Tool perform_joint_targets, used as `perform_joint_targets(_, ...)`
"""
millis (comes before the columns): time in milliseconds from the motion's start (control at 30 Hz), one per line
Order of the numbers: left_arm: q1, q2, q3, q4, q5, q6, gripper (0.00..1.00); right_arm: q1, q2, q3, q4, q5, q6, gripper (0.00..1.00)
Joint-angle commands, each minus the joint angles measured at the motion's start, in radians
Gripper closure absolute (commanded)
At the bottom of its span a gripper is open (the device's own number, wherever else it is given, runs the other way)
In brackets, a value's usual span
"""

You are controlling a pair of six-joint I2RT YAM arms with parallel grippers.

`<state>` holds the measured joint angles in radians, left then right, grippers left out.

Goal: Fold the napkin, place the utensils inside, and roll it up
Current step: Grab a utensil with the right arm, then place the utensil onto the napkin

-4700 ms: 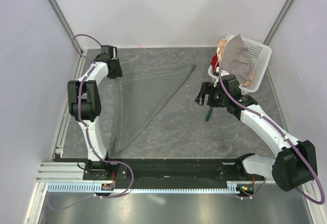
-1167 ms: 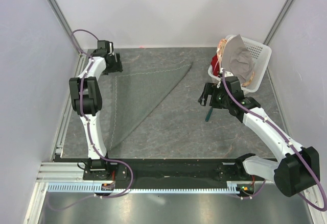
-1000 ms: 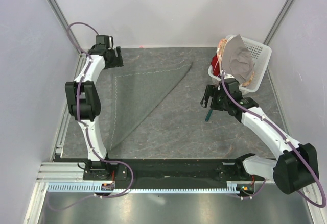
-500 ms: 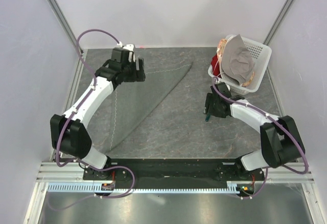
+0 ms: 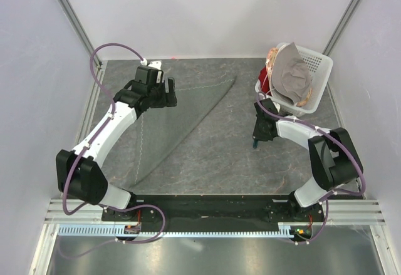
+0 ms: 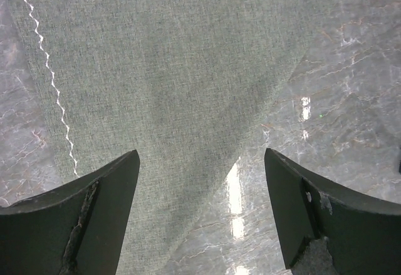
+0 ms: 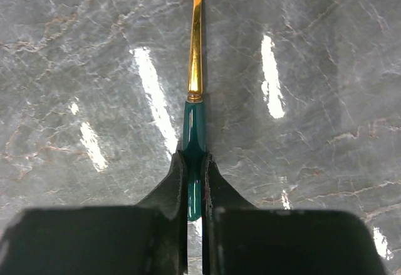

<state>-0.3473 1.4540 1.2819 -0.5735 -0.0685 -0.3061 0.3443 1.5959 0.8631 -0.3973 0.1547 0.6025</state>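
Cut-off and covered parts
The spoon [image 7: 195,87] loses its gold bowl past the top edge of the right wrist view, its teal handle end buried between the fingers of the right gripper [image 7: 193,161]; the napkin [image 6: 169,87] runs off the left wrist view's top; a grey-beige cloth [image 5: 291,74] covers the basket [image 5: 321,68] contents

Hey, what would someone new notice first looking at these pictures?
The dark napkin, folded into a triangle, lies left of centre, with the open left gripper above it. To the right, the right gripper is shut on the teal handle of a gold spoon, near a white basket in the far corner.
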Motion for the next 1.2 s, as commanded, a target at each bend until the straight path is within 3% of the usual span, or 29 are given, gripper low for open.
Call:
perform_joint_targets(0, 0.001, -0.046, 0.014, 0.021, 0.035, -0.007, 0.12, 0.019, 0.047, 0.008, 0.029, -0.067, 0.034, 1.0)
perform_joint_targets(167, 0.001, -0.058, 0.013, 0.023, 0.064, -0.008, 0.12, 0.145, -0.027, 0.025, 0.04, -0.098, 0.169, 1.0)
perform_joint_targets(400, 0.001, -0.073, 0.014, 0.023, 0.082, -0.016, 0.12, 0.39, -0.088, 0.101, 0.198, 0.08, 0.506, 1.0)
perform_joint_targets(533, 0.002, -0.087, 0.014, 0.021, 0.076, -0.016, 0.12, 0.484, 0.048, 0.247, 0.207, 0.167, 0.575, 1.0)
perform_joint_targets(767, 0.004, -0.099, 0.016, 0.021, 0.073, -0.013, 0.12, 0.558, 0.315, 0.535, 0.192, 0.178, 0.684, 1.0)
perform_joint_targets(1000, 0.008, -0.106, 0.016, 0.023, 0.053, -0.014, 0.12, 0.578, 0.476, 0.677, 0.144, 0.174, 0.804, 1.0)
perform_joint_targets(1167, 0.013, -0.104, 0.016, 0.023, 0.061, -0.018, 0.12, 0.588, 0.501, 0.694, 0.127, 0.181, 0.859, 1.0)
